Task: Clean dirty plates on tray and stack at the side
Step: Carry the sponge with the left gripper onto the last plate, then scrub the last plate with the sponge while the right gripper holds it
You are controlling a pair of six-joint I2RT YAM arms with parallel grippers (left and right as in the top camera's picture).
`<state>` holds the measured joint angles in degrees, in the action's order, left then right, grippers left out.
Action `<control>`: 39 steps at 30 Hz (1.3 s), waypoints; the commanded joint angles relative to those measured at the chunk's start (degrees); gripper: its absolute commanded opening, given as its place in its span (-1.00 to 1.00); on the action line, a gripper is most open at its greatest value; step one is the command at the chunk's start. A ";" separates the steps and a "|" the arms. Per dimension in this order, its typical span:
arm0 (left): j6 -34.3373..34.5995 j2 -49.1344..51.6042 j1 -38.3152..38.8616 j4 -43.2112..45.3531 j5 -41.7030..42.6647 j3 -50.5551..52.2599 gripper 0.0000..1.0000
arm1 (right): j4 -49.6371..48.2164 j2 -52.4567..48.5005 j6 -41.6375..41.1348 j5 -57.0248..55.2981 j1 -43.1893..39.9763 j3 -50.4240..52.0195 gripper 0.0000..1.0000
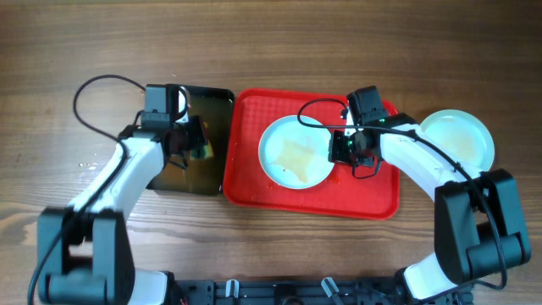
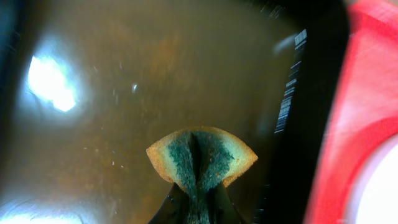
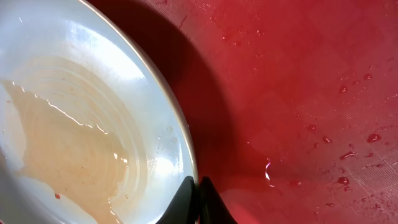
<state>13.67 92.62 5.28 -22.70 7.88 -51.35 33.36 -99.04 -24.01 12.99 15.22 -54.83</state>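
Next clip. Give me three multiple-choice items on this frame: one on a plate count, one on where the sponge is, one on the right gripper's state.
1. How many plates lie on the red tray?
A. none
B. one
C. three

2. Where is the sponge?
A. flat on the red tray
B. above the black tray
C. on the bare table

3. The right gripper is:
A. open in the air
B. shut on a sponge
C. shut on the plate's rim

Answers:
1 B: the overhead view shows a single plate there.
2 B: the left wrist view shows brown water beneath it.
3 C: the right wrist view shows the gripper pinching the rim.
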 commanded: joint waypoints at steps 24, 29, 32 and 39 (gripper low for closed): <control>15.63 -3.39 13.20 13.22 20.52 -2.25 -0.92 | 0.72 1.01 0.04 -1.05 0.15 0.37 -0.91; 23.39 2.95 23.17 18.58 15.93 -2.25 -0.92 | 0.74 1.01 0.04 -1.03 0.15 0.37 -0.91; 26.10 6.36 28.00 19.85 13.05 -2.25 -0.92 | 0.74 1.01 0.04 -1.03 0.15 0.37 -0.91; 26.23 11.47 33.18 19.69 3.56 -2.23 -0.92 | 0.83 1.01 0.04 -1.03 0.15 0.37 -0.91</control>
<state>38.94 102.13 37.91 -2.85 16.75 -53.06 33.82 -99.02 -24.01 12.99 15.22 -54.83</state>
